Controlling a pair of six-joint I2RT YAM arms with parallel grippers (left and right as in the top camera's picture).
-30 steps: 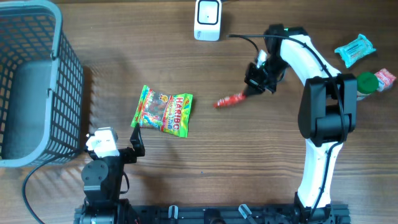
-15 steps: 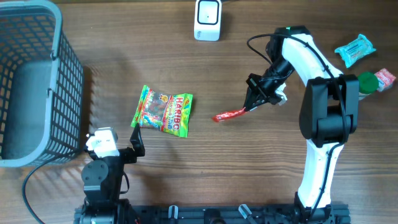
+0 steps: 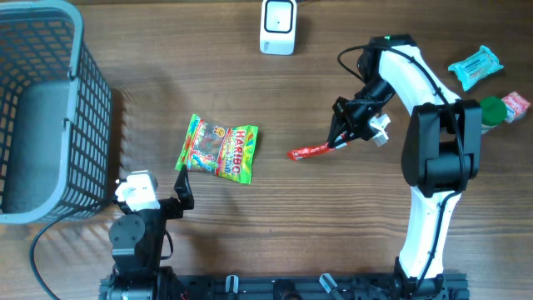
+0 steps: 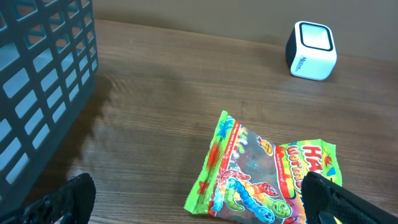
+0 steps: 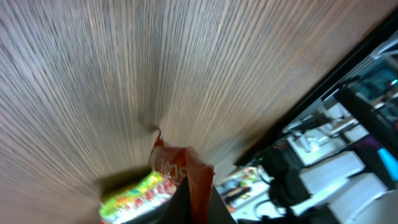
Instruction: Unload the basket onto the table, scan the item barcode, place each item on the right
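Note:
A thin red sachet (image 3: 308, 152) hangs in the air right of the table's middle, pinched at its right end by my right gripper (image 3: 336, 143), which is shut on it. In the right wrist view the sachet (image 5: 185, 177) sticks up from between the dark fingers, and the blurred gummy bag (image 5: 132, 194) shows beyond it. The white barcode scanner (image 3: 278, 26) stands at the back edge, also in the left wrist view (image 4: 310, 50). My left gripper (image 4: 199, 211) rests open near the front left, just short of the Haribo gummy bag (image 3: 220, 150) (image 4: 267, 174).
A large grey mesh basket (image 3: 77, 100) fills the far left. At the right edge lie a teal packet (image 3: 475, 67), a green-capped bottle (image 3: 491, 110) and a small red-and-white packet (image 3: 516, 103).
The right arm has swung its wrist round and carried the red sachet a little toward the front; over the last half second it keeps moving. The left arm is still.

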